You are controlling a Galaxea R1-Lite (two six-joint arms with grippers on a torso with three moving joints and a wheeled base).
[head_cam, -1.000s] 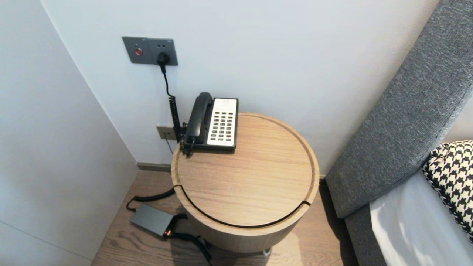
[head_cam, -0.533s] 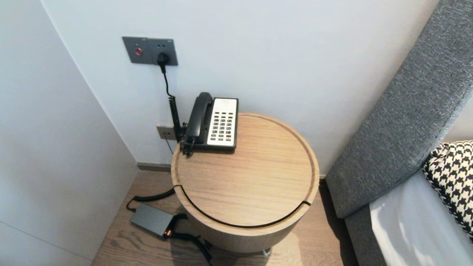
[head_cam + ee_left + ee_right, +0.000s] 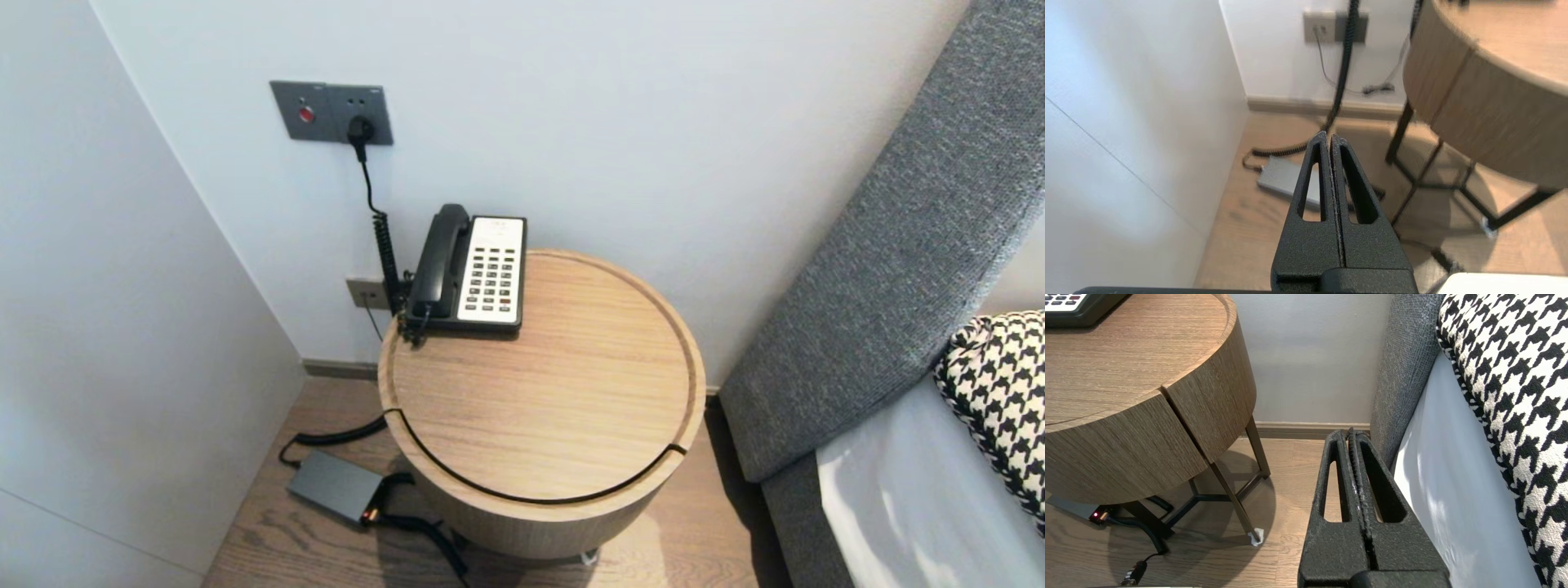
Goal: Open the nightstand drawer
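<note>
A: In the head view, what differs from the frame a second earlier?
B: Nothing. The telephone sits at the rear-left edge of the round table; the adapter box lies on the floor, left of it.
A: Left wrist view?
B: The left gripper is closed, empty, above the floor; the adapter box lies just beyond its tips.
A: Right wrist view?
B: The right gripper is closed, empty, between round table and grey headboard; houndstooth pillow alongside.
</note>
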